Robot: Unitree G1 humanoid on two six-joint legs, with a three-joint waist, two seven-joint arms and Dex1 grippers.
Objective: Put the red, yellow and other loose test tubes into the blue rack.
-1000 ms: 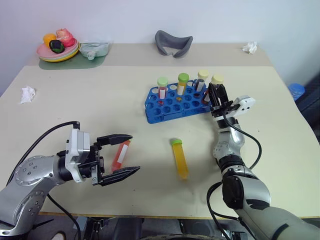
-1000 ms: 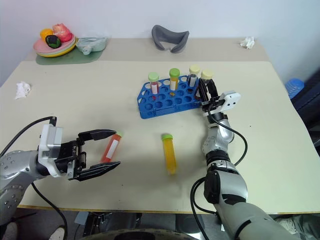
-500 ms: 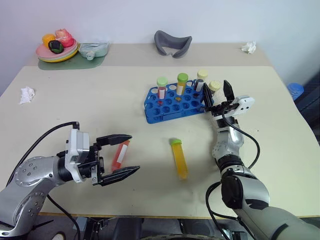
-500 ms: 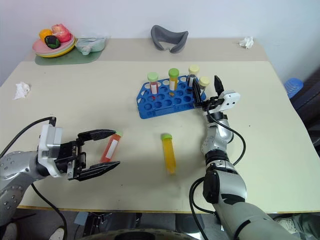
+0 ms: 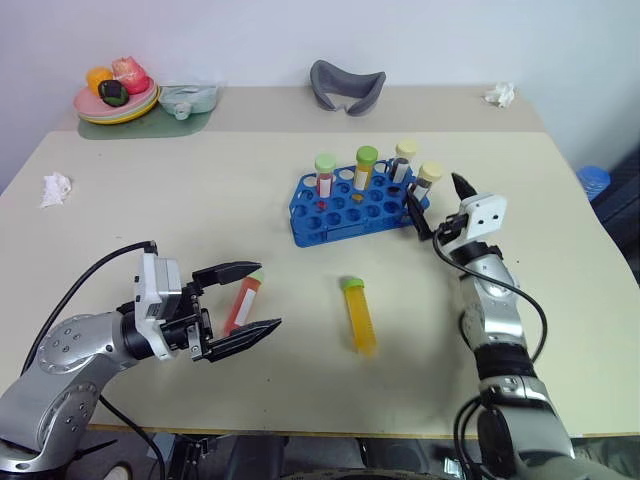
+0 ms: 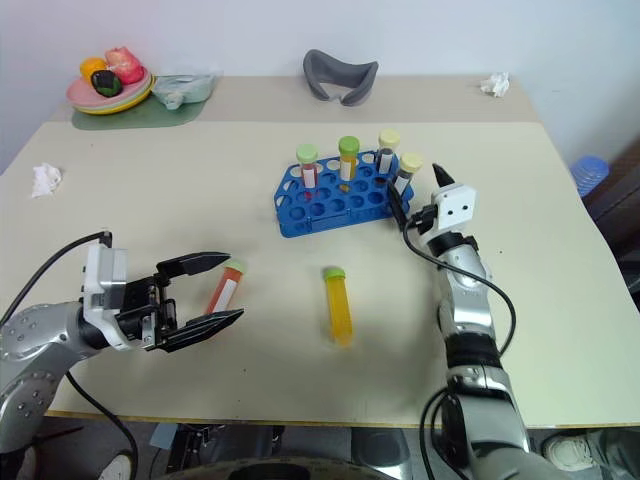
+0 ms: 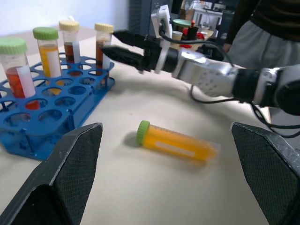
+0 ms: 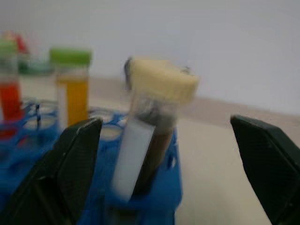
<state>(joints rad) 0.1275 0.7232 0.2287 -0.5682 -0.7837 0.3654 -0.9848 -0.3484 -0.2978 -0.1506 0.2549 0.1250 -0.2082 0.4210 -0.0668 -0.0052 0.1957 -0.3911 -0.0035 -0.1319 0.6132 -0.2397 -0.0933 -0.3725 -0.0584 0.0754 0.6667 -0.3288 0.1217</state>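
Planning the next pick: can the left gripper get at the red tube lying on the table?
Probably yes. The left gripper stands open with the red tube lying below its fingers, and nothing else lies near it on the table.

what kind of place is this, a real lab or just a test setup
Probably a robot test setup, not a working lab: a plain table carries a blue rack of capped tubes, a plate of toy food and crumpled tissues.

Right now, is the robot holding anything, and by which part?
Nothing is held. The right end effector stands open beside the brown tube in the blue rack; the left end effector stands open above the red tube, not gripping.
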